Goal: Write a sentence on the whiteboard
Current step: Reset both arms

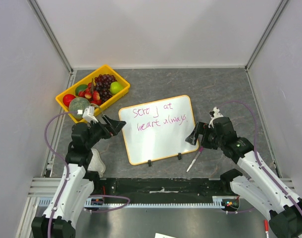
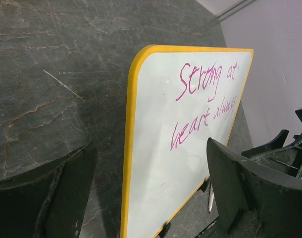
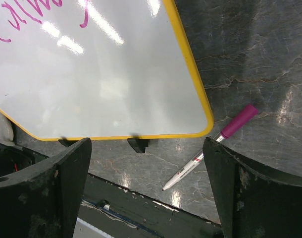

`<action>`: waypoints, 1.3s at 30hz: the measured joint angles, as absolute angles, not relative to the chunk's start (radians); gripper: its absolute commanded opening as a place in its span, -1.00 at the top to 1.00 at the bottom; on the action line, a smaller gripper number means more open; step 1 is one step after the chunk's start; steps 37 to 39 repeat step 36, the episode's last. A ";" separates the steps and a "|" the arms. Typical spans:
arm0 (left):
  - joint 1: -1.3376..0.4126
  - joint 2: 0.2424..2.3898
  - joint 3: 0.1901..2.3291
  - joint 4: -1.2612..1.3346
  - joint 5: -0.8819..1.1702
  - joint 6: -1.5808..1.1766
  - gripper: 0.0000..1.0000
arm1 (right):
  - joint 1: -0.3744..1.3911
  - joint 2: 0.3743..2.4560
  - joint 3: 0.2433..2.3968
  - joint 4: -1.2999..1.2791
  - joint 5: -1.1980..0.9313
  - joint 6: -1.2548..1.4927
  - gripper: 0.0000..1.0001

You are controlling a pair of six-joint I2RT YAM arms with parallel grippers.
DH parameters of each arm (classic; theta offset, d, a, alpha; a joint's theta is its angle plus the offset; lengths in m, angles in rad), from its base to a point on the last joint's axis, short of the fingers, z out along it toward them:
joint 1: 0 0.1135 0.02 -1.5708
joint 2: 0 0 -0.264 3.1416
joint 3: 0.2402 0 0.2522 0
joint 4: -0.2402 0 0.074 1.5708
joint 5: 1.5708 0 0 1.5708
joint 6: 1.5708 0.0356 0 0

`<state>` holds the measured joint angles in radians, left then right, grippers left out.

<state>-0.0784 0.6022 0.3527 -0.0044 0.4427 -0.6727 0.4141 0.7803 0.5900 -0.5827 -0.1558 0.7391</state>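
Note:
The whiteboard (image 1: pixel 151 144), white with an orange-yellow frame, lies in the middle of the table on two small black clip feet. The sentence (image 1: pixel 161 116) runs across its upper half in two magenta lines, reading "Strong at heart always" (image 2: pixel 205 104). My left gripper (image 1: pixel 114 126) hovers open at the board's left edge, and the board (image 2: pixel 161 163) shows between its fingers without touching them. My right gripper (image 1: pixel 194 135) stands open at the board's right edge. A white marker (image 3: pixel 210 148) with a magenta cap lies uncapped-tip-down on the table beside the board's near right corner (image 3: pixel 101 94), held by nothing.
A yellow fruit tray (image 1: pixel 107 67) with grapes, apples and other fruit sits at the back left. A white cloth-like object (image 1: pixel 96 161) lies by the left arm. Grey walls enclose the table on three sides. A black strip (image 3: pixel 141 198) borders the near edge.

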 measured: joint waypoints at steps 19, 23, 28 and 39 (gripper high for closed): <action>-0.078 0.693 0.599 -0.396 0.288 -0.657 -0.93 | 0.414 0.847 0.678 -0.584 -0.088 0.683 -0.96; -0.078 0.725 0.640 -0.448 0.234 -0.649 -0.94 | 0.414 0.890 0.736 -0.583 -0.041 0.664 -0.96; -0.078 0.774 0.656 -0.485 0.165 -0.642 -0.94 | 0.414 0.951 0.822 -0.583 0.053 0.635 -0.96; -0.078 0.839 0.682 -0.489 0.062 -0.633 -0.89 | 0.414 0.966 0.883 -0.497 0.285 0.519 -0.96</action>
